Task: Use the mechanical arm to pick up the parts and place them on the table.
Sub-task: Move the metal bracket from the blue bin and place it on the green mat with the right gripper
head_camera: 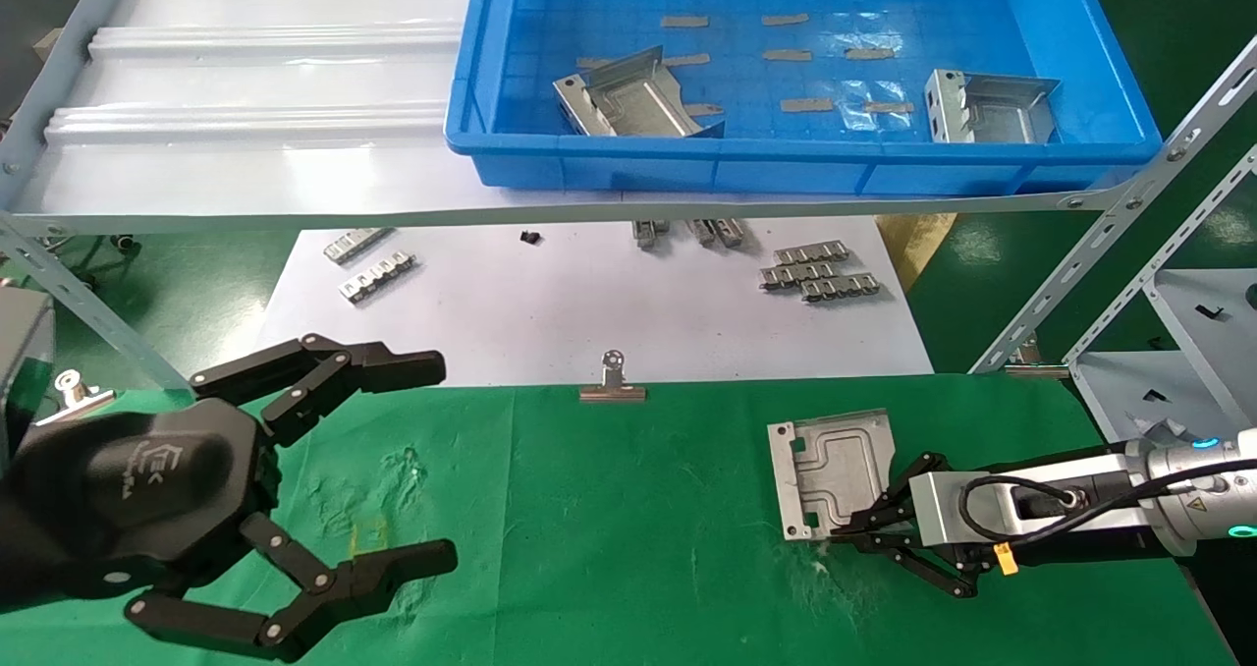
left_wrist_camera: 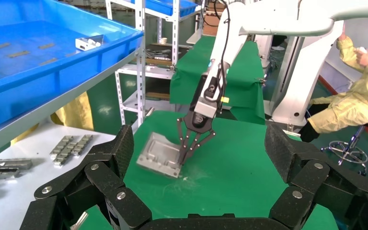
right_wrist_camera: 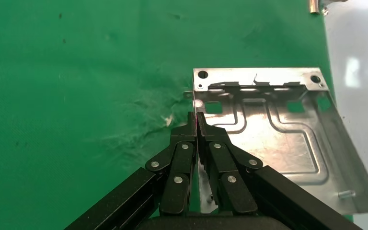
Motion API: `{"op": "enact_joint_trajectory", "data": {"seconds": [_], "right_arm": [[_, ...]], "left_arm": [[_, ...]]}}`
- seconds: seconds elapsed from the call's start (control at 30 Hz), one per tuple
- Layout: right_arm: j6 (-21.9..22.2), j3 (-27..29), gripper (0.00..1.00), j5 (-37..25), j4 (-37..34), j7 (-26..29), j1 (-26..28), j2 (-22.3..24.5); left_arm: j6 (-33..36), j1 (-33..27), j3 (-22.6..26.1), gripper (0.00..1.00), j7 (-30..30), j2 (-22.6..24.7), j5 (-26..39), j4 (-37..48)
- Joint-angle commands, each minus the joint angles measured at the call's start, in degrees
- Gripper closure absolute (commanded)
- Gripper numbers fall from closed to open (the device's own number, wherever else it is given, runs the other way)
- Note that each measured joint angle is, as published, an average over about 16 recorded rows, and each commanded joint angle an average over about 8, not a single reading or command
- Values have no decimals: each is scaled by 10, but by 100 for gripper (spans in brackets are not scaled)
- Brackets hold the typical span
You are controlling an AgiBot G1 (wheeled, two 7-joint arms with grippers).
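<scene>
Holding one part (head_camera: 833, 470) by its near bent-up edge, the right gripper (head_camera: 852, 528) sat low over the table (head_camera: 609, 538) on the robot's right side. Right wrist view: fingers pinched together with the thin flange between the tips, no visible gap. The part rested on the green cloth with its embossed channel face up; left wrist view suggested the gripped edge sat slightly raised, though I could not tell whether the far edge was fully down.

Left gripper (head_camera: 432, 460) hung over the left side of the table, fingers spread wide, nothing in them. Idle.

Two more parts (head_camera: 628, 96) (head_camera: 987, 106) lay in the blue bin (head_camera: 786, 165) on the upper shelf, well apart from each other. Ribbed metal strips (head_camera: 820, 271) and a binder clip (head_camera: 613, 383) on the white sheet (head_camera: 589, 303); not involved.

Judgement: placing step, at or near set-down of the first part. Next move calls for spreading the right fingers cleanly off the flange without dragging the part, then lifting clear and reaching up into the bin. Task roughly a third done.
</scene>
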Motion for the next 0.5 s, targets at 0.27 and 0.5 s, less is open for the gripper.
{"op": "enact_joint_trajectory", "data": {"seconds": [0.27, 0.5], "right_arm": [[-10, -11, 100, -21, -85, -45, 18, -28], [-16, -15, 70, -28, -138, -71, 22, -36]], "left_arm": [[0, 0, 0, 0, 0, 0, 0, 0], [0, 0, 0, 0, 0, 0, 0, 0]]}}
